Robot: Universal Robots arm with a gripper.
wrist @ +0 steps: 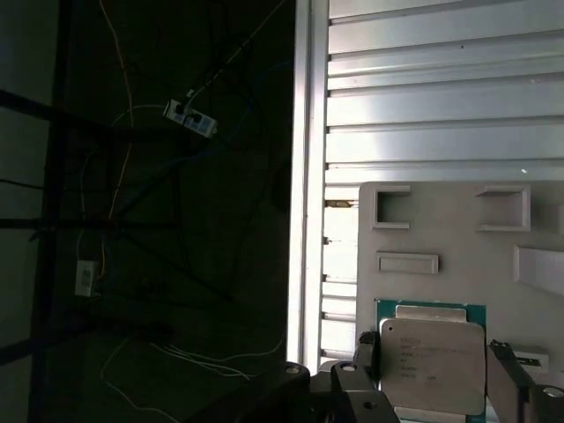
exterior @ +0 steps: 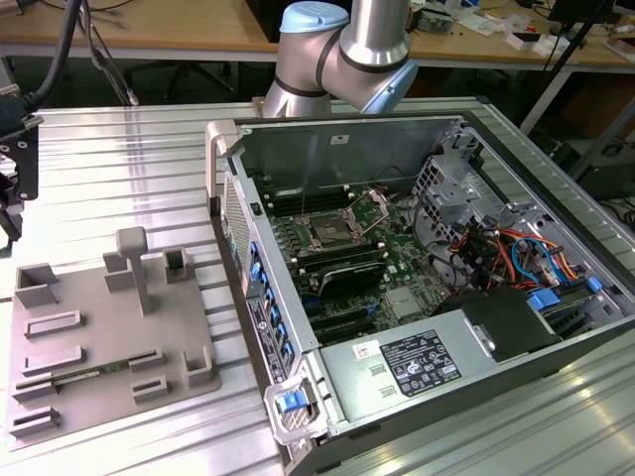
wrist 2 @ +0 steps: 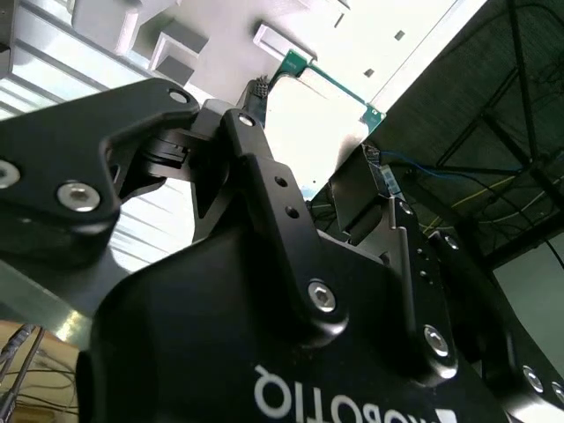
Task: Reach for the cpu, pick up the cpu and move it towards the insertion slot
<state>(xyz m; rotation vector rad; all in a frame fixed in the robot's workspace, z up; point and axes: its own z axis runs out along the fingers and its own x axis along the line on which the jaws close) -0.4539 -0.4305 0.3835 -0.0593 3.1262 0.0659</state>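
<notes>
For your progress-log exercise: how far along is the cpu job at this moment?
Reach looks done: in the first wrist view the gripper is at the cpu, over the grey tray. The cpu is gripped and lifted. Left: the move, since in the exterior view the insertion slot sits inside the computer case, away from the tray.

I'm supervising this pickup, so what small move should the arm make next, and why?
Probably carry the held cpu towards the insertion slot in the computer case. In the first wrist view the cpu is held between the fingertips, above the grey tray, so it is gripped already.
</notes>
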